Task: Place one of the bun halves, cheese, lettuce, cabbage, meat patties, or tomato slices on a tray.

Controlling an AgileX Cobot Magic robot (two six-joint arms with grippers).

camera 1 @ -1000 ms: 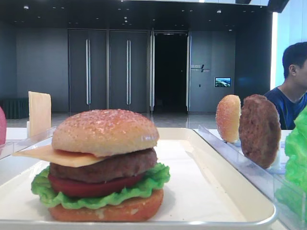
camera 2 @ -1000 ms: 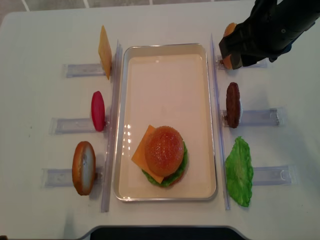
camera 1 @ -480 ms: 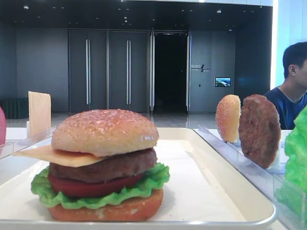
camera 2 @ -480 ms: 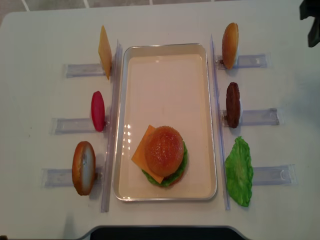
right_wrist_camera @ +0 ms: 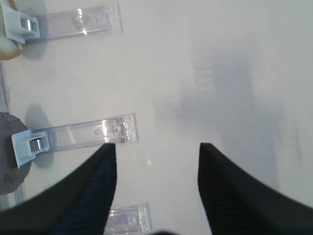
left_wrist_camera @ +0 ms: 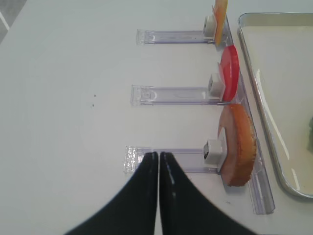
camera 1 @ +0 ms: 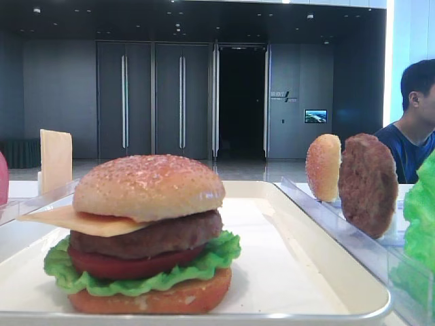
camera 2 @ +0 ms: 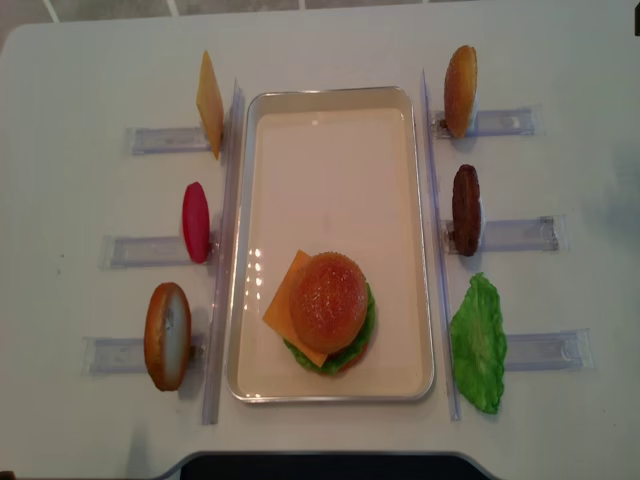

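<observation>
The right gripper (right_wrist_camera: 154, 152) is part open and holds nothing, above the bare white table (camera 2: 80, 60). The left gripper (left_wrist_camera: 159, 156) is pinched shut with nothing in it. The big cream-white tray with a raised rim (camera 2: 335, 96) is the landmark. At its near end sits a stacked burger with a domed golden-brown bun top (camera 2: 328, 300). Right of the tray, green frilly lettuce (camera 2: 478, 345) is nearest, then a dark brown meat patty (camera 2: 465, 209), then a bun half (camera 2: 460, 76).
</observation>
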